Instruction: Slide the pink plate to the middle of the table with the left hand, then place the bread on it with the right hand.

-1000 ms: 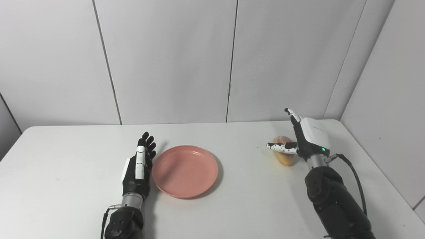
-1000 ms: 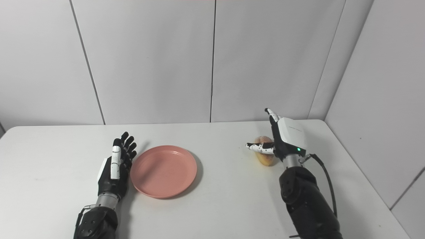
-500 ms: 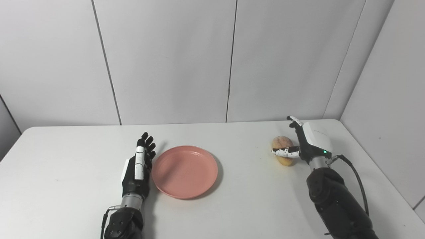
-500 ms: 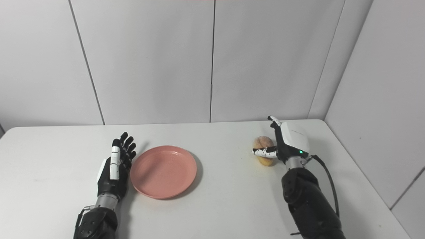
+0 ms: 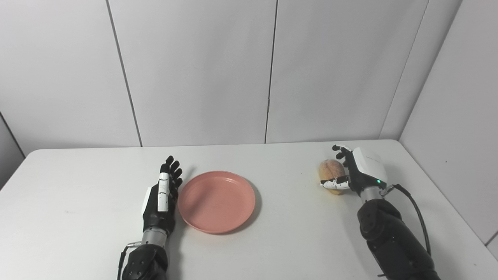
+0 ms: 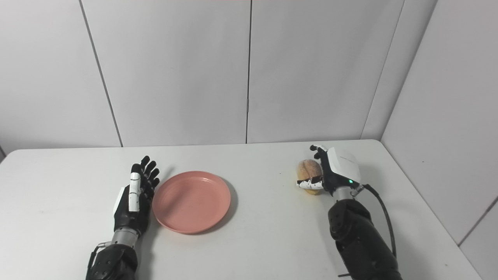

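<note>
So the bread is sitting on the right side of the table, well apart from the plate. It's a small oval roll, golden with a browner top. Its long axis runs roughly away from the robot, far end tipped a bit toward the back wall, near end toward the front edge.

The right hand is right up against it, fingers curling over the far end and thumb crossing the near end. Looks like it's partway closed around the roll, but I honestly can't tell if it's got a real grip. The bread looks like it's resting on the table, not lifted.

The pink plate is a bit left of the table's middle, empty. The left hand is held on edge beside its left rim, fingers straight and holding nothing, touching or just about.

My read: the plate slide looks basically done, though it could go further right. Lifting the bread and setting it on the plate is all left.
</note>
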`<control>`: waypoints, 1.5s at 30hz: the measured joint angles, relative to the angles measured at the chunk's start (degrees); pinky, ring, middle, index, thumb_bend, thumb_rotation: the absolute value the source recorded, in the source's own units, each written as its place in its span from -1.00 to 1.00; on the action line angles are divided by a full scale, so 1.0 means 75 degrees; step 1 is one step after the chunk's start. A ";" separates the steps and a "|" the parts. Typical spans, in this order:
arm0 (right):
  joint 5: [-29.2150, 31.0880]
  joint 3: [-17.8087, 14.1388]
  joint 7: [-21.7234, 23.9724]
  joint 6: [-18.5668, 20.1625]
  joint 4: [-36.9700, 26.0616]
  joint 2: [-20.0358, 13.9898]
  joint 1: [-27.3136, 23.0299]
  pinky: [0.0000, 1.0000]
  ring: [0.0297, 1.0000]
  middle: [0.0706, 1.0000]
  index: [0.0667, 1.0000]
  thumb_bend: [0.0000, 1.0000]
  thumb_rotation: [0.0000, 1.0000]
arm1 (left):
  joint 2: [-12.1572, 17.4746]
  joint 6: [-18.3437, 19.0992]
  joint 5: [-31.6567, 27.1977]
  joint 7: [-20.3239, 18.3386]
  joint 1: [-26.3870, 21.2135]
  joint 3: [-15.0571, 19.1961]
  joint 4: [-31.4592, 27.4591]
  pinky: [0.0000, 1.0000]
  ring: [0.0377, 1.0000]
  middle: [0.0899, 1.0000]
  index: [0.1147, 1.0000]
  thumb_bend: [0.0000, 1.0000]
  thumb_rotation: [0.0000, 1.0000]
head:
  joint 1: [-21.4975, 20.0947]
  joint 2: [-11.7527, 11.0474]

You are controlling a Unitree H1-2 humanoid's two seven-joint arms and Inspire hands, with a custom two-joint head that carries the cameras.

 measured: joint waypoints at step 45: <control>0.0312 0.0275 -0.1219 -0.0843 -0.0980 0.0063 0.0199 -0.38 -0.25 -0.26 -0.02 0.03 -1.00 | -0.0034 0.0131 0.0046 0.0048 0.0041 -0.0002 -0.0089 1.00 0.95 0.95 0.94 0.44 1.00 | 0.0152 0.0070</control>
